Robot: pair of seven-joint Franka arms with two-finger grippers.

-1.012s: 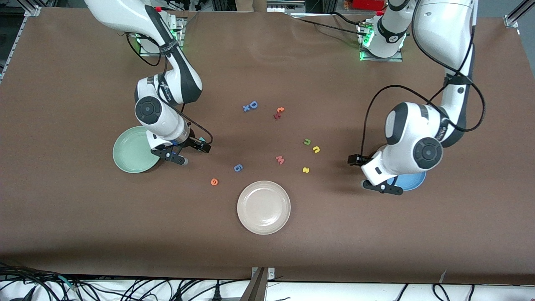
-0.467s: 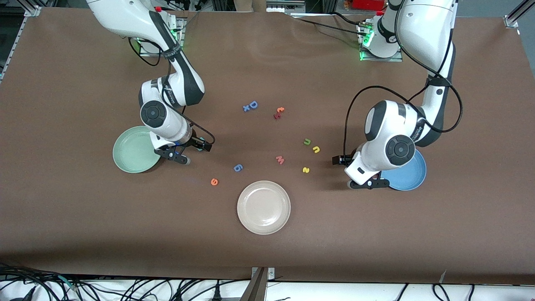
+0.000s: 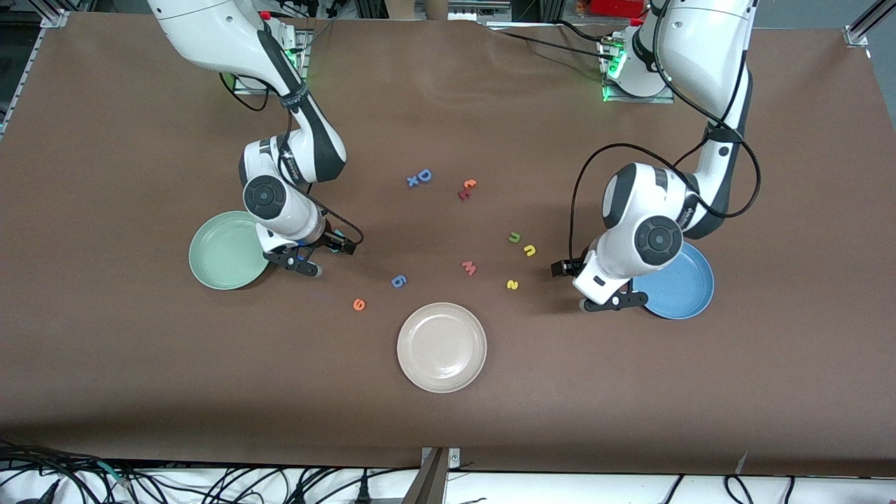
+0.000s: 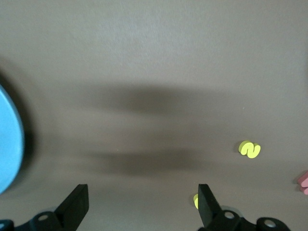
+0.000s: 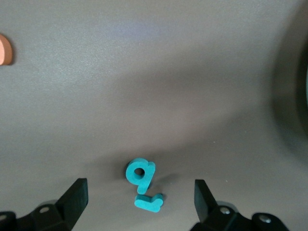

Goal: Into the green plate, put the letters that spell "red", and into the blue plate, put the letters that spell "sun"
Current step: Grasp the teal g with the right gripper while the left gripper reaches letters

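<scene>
Brown paper is covering the whole bench you are looking down on, with both arm bases standing along its top edge.

Your right gripper is hovering low just beside the round pale mint-green plastic plate, at the right arm's end of the bench. Its fingers are standing wide apart with nothing between them. In the right wrist view you are seeing the round teal foam d and the small teal foam r lying touching each other on the bench, between those fingers. The orange round foam e is lying well apart from them, nearer the front camera.

Your left gripper is hanging low just beside the round mid-blue plastic plate, at the left arm's end of the bench. Its fingers are also spread wide and are gripping nothing. The yellow foam s is lying near it, toward the middle of the bench. The yellow arch-shaped foam letter and the dark green arch-shaped foam letter are sitting close together, farther from the front camera than the s.

Both coloured plates are holding no letters. A round cream-white plate is sitting nearest the front camera, and a pink w-shaped foam letter and a blue round foam letter are lying between the two groups.
</scene>
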